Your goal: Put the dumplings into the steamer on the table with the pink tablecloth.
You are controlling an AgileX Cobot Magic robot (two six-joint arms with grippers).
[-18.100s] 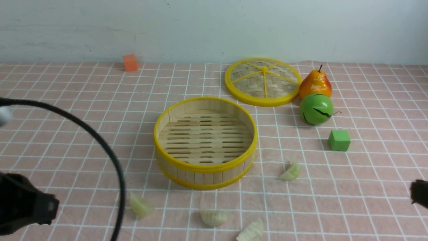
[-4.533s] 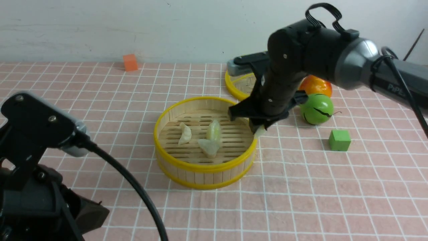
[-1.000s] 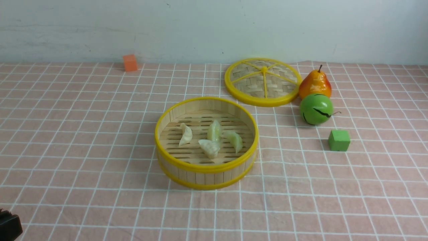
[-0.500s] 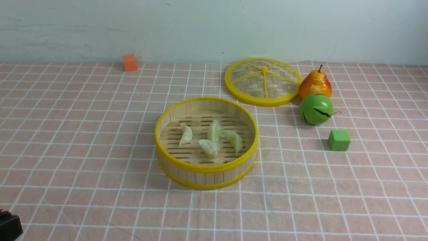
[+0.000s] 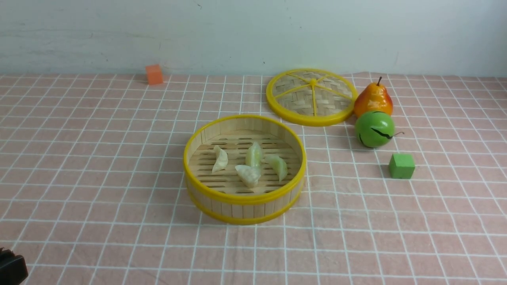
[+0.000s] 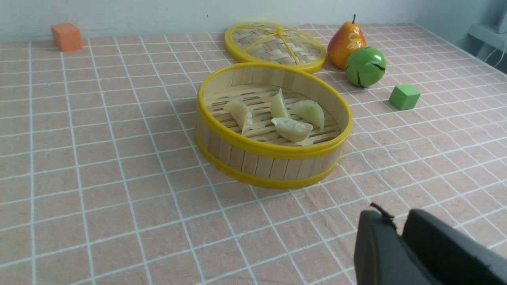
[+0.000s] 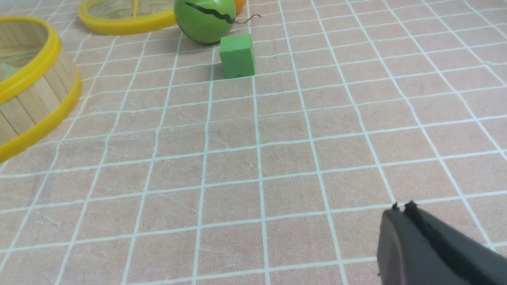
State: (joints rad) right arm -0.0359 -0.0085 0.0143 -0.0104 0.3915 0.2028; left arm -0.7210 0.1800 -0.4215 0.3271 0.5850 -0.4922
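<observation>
Lying inside the steamer, all four dumplings: three clustered and touching near the middle of the slatted floor, the fourth resting a little apart on the robot's left. Standing near the centre of the bench, on the pink checked tablecloth.

Showing, in the front view, the whole layout at once: woven lid lying flat behind the steamer to the right, pear just beside it, green ball touching the pear's front, green cube nearer still, orange cube far back on the left by the wall. Catching no right claw there, just the dark tip of the left one in the bottom corner.

Revealing, in the left wrist view, the left claw hanging high over bare cloth, well short of the steamer, fingers pressing together and gripping nothing; also giving a lower, slanting look at the pleats on the dumplings.

Revealing, in the right wrist view, the right claw likewise closing tight on nothing, over bare cloth, with the green cube and ball ahead and merely a slice of the steamer's wall at the edge.
</observation>
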